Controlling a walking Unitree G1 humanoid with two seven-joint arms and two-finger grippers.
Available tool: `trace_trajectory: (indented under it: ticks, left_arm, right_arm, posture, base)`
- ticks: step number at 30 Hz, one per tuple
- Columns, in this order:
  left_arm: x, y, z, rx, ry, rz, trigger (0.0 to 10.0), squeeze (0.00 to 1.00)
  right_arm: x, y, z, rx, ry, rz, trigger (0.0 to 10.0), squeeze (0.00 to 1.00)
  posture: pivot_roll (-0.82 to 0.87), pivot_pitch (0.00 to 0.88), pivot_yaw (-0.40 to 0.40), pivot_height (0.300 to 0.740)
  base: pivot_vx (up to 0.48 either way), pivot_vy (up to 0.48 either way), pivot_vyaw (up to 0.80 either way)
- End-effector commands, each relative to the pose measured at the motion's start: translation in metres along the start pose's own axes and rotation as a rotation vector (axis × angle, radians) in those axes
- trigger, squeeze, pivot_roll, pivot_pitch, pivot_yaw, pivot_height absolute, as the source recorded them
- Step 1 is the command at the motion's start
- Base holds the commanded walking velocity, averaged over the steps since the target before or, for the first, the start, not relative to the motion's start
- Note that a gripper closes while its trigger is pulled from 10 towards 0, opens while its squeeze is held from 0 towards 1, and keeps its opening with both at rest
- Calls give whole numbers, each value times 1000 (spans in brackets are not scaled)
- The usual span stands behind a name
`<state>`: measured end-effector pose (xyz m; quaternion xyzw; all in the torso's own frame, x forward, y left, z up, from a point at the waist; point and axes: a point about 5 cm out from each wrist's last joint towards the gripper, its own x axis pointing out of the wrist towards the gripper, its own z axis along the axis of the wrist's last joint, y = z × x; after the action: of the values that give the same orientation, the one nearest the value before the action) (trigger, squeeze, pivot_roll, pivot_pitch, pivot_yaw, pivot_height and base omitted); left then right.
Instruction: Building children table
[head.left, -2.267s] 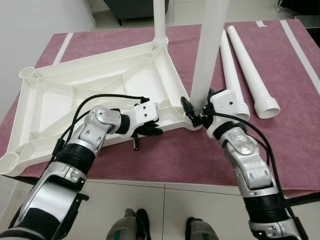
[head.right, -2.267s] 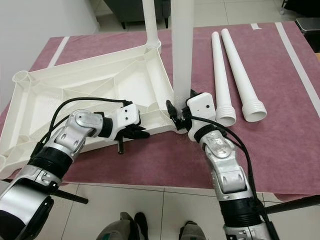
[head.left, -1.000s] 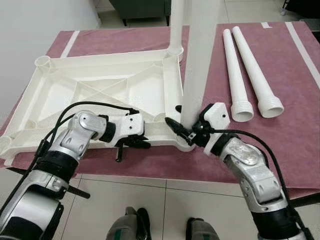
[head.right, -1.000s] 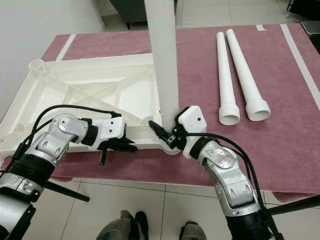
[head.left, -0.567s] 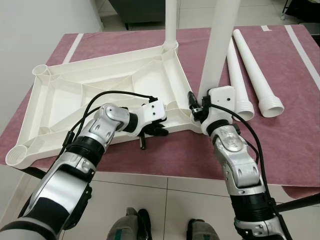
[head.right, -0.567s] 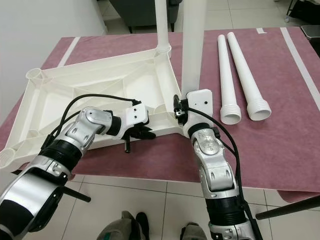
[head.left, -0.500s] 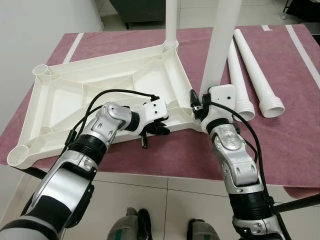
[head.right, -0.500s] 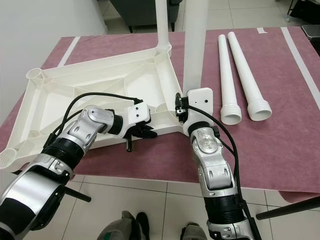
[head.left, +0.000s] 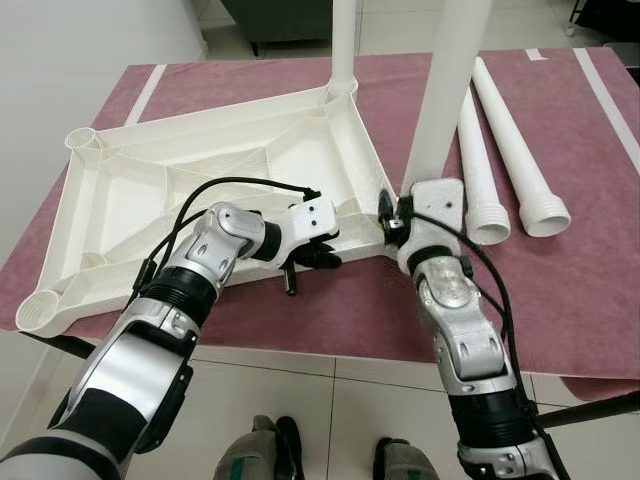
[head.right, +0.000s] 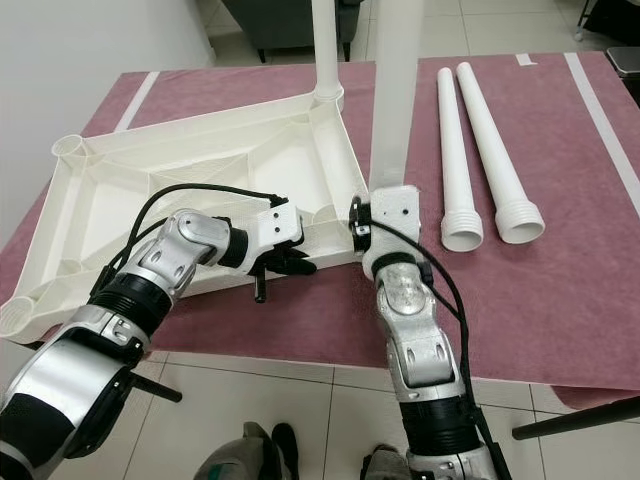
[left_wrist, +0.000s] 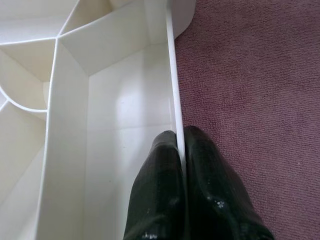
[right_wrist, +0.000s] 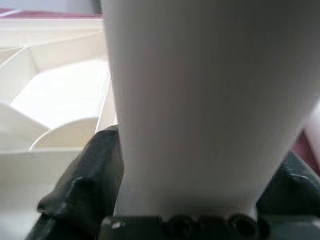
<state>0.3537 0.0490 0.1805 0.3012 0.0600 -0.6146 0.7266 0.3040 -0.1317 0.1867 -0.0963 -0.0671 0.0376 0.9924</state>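
The white tabletop (head.left: 215, 190) lies upside down on the maroon-covered table (head.left: 600, 260), left-centre of the head views, ribs up. One leg (head.left: 343, 45) is already seated in the far corner socket, upper centre. A second leg (head.left: 445, 95) is held upright at the near right corner socket, centre of frame.

The right gripper (right_wrist: 190, 185) is clamped on the base of that second leg; a black finger (right_wrist: 82, 182) is seen at each side of the white tube. The left gripper (left_wrist: 181, 150) is pinched shut on the thin near rim of the tabletop, one finger inside the wall and one outside.

Compared with 0.5 s ago, little is changed: the right forearm is swung slightly further under the leg and the leg is tipped a touch to the right at its top. Compared with 1.0 s ago, the tabletop is rotated, its far right corner swung back toward upper centre. This is consistent with the leg being twisted or screwed into the socket while the tabletop is braced by the left gripper. Whether the leg is fully seated cannot be told; the joint is hidden by the right wrist.

Two spare legs (head.left: 505, 150) lie side by side at the upper right, threaded ends toward the camera, untouched. By judgement, roughly half the legs remain to be fitted.
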Motion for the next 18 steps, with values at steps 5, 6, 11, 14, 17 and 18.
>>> trace_trajectory:
  ticks: [5, 6, 11, 14, 17, 18]
  left_arm:
    - [-8, 4, 4, 49, -69, 230, 10000, 1000]
    - [-11, 2, 3, 47, -82, 228, 10000, 1000]
    - [-27, -5, 5, 25, -171, 229, 10000, 0]
    - [-33, -8, 5, 21, -194, 238, 10000, 0]
    - [-40, -11, 3, 20, -212, 259, 10000, 0]
    - [-44, -13, 2, 7, -235, 302, 10000, 0]
  right_arm:
    - [-6, 5, 18, 38, -108, 146, 10000, 0]
    - [-7, 4, 22, 41, -129, 162, 10000, 0]
    - [-11, 0, 32, 23, -182, 223, 10000, 0]
    - [-13, -2, 34, 12, -193, 240, 10000, 0]
    - [-14, -4, 35, 7, -198, 249, 10000, 0]
    - [-14, -6, 35, 6, -197, 250, 10000, 0]
  posture:
    - [-99, 172, 168, 740]
    - [-99, 172, 168, 740]
    - [-101, 166, 165, 740]
    - [-98, 162, 162, 740]
    - [-97, 160, 159, 740]
    - [-94, 156, 156, 740]
  base:
    - [0, 0, 0]
    - [0, 0, 0]
    - [0, 0, 0]
    - [0, 0, 0]
    - [0, 0, 0]
    - [0, 0, 0]
